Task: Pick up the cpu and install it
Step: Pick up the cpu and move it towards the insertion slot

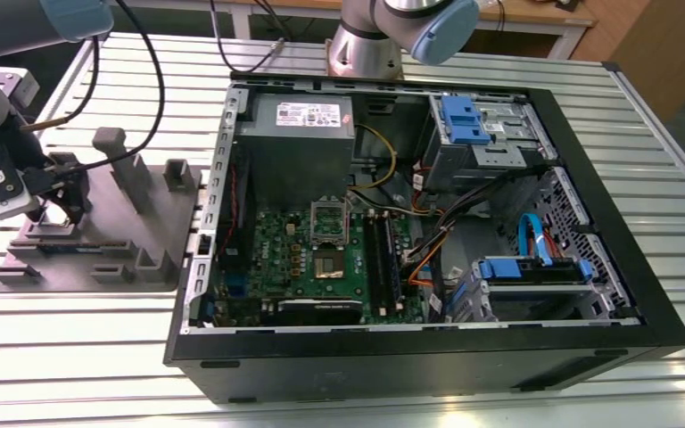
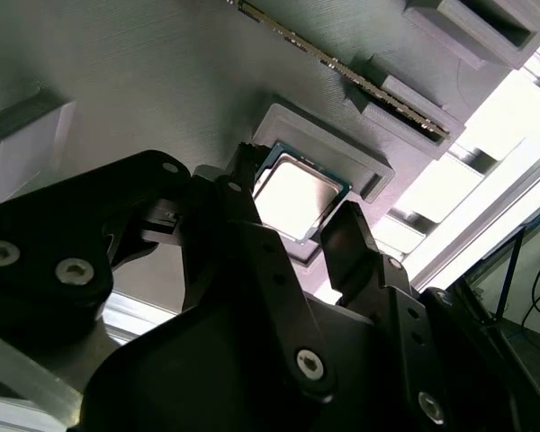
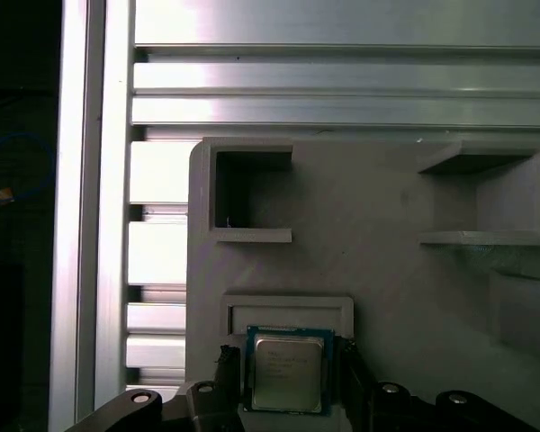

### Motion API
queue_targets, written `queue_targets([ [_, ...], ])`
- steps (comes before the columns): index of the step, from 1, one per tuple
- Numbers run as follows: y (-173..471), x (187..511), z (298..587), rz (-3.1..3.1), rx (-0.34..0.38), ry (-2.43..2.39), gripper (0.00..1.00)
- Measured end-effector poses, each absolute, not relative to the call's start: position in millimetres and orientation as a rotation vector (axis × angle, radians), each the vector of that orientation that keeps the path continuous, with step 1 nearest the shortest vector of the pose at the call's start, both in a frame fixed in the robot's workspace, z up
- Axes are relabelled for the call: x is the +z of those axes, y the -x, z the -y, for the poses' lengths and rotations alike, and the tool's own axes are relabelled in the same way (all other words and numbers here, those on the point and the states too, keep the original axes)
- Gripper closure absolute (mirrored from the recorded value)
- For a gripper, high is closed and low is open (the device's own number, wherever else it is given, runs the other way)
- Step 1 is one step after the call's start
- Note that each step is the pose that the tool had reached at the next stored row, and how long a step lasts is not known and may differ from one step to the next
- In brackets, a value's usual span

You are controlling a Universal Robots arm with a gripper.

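Observation:
The cpu (image 3: 288,371) is a small square chip with a pale metal top and a green rim. It lies at a shallow recess of the grey fixture tray (image 1: 140,232), which sits at the exterior view's left. My gripper (image 1: 60,212) reaches down onto that tray. In both wrist views its two black fingers (image 2: 252,225) stand at opposite edges of the cpu (image 2: 297,193), with my gripper (image 2: 299,205) part open around it. The green motherboard (image 1: 318,267) lies inside the open computer case, and its metal socket frame (image 1: 328,216) stands open.
The black computer case (image 1: 438,357) takes up the middle of the slatted aluminium table (image 1: 81,374). Inside it are a grey power supply (image 1: 304,116), blue drive brackets (image 1: 462,120) and loose cables. Upright posts and empty pockets (image 3: 252,193) rise from the tray. A second arm's base (image 1: 367,45) stands behind the case.

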State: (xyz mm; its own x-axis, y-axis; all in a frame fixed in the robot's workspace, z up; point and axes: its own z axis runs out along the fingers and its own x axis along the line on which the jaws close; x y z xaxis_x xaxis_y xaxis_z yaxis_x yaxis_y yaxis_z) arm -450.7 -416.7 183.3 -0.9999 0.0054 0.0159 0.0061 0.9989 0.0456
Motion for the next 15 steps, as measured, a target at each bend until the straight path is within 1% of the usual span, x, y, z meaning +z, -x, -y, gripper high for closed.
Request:
queue_targets([
  [3,450.7,183.4,416.7,3.125,-0.071,0.009,0.45],
  [4,450.7,183.4,416.7,3.125,-0.071,0.009,0.52],
  [15,450.7,184.7,416.7,3.125,-0.071,0.009,0.53],
])
